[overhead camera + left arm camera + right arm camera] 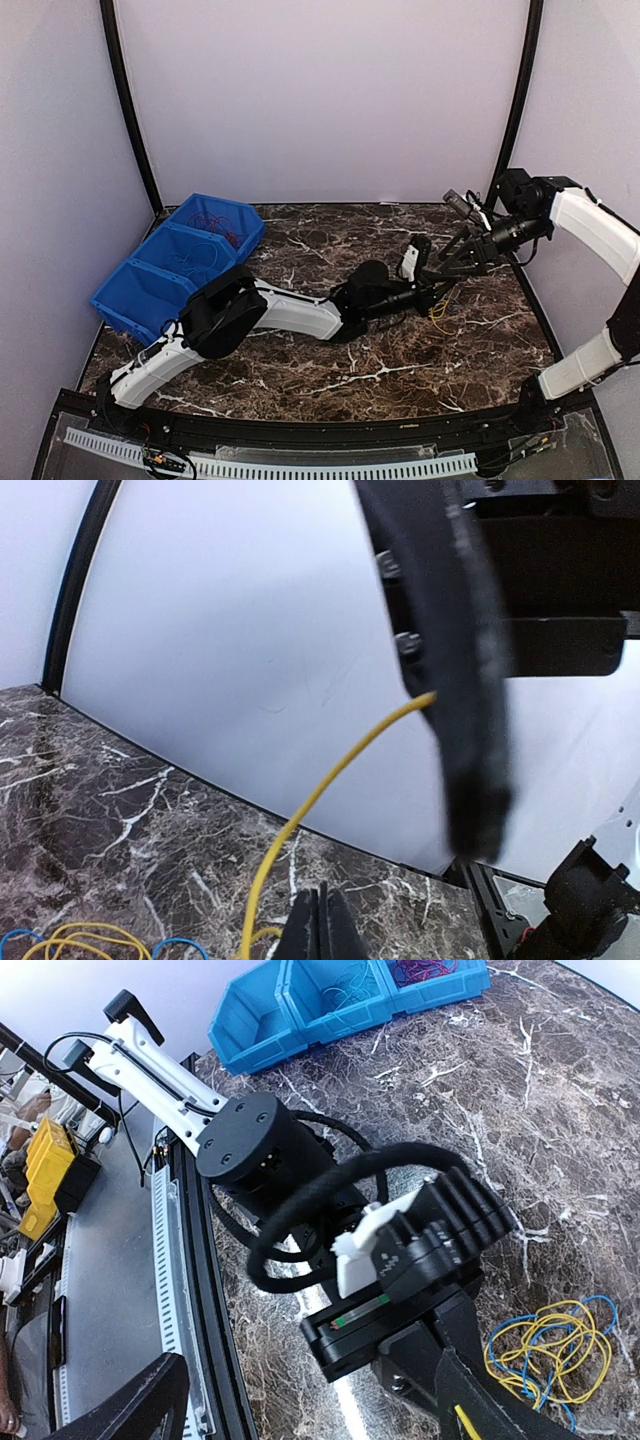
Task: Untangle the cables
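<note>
Over the dark brown marble-patterned table (330, 370), your two arms meet right of centre. A single thin yellow cable (320, 790) is strung up off the surface between them.

In the left wrist view it climbs from the bottom edge to one black finger (470, 680) of your right gripper (447, 265) and vanishes behind it. That gripper has not closed on the wire.

Your left gripper (320, 925) shows its two tips pressed together, with only a thin seam between them. The yellow cable passes just to their left. Whether they nip it cannot be made out.

The rest of the cables, a loose heap of yellow and blue loops (545, 1350), lies flat on the marble just below the two grippers, on the near side. The same heap shows as a small yellow tangle in the top view.

Well apart from all this, a row of three open blue plastic bins (130, 315) sits along the table's left edge. The far one holds a bundle of thin red wires (215, 222), and the middle one holds more thin wires.
</note>
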{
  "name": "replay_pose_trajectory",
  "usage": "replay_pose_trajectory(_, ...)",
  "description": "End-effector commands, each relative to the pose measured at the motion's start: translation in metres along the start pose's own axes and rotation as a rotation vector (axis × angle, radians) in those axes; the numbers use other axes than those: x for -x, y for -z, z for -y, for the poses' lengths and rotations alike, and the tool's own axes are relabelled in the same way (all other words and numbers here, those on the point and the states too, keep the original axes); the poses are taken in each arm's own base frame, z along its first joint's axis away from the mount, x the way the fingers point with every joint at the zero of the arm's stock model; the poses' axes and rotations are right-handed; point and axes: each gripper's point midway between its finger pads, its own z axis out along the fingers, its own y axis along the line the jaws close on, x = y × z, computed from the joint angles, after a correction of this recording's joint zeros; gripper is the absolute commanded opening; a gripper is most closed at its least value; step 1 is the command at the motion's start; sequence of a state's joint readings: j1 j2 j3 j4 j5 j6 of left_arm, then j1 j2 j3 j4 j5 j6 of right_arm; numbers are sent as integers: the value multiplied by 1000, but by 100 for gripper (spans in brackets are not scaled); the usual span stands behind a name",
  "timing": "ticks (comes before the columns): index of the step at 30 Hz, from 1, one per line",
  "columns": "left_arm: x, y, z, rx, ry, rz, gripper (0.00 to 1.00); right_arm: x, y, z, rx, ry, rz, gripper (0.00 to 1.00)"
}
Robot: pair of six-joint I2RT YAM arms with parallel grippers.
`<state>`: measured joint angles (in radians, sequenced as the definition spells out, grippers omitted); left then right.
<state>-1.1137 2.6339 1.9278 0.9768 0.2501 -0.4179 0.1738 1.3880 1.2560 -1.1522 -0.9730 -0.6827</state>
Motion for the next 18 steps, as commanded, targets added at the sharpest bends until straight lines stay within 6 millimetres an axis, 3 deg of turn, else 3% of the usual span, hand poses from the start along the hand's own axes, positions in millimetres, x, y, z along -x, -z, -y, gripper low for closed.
replay_pose_trajectory(1, 10, -3, -19, 91, 25, 30, 0, 10, 7, -18, 33, 33, 45, 87)
replay_pose_trajectory(6, 2, 0, -45, 161, 67, 15, 0, 22, 20, -49, 117, 82, 77, 88)
replay_pose_trajectory(9, -4, 10, -58, 177, 97, 10, 0, 25, 25, -56, 105, 108, 83, 88)
replay_pose_trajectory(12, -8, 15, -58, 180, 102, -2, 0, 27, 29, -58, 78, 137, 84, 89)
replay_pose_trajectory(15, -9, 21, -46, 125, 86, -12, 0, 28, 29, -39, -30, 113, 67, 89)
replay_pose_trajectory(16, 2, 22, -36, 88, 72, 0, 6, 29, 28, -26, -86, 114, 66, 89)
replay_pose_trajectory(17, 0, 30, -32, 75, 64, 5, 11, 25, 27, -14, -136, 108, 53, 88)
replay_pose_trajectory(18, 22, 32, -20, 51, 40, 36, 20, 22, 26, -2, -189, 96, 44, 88)
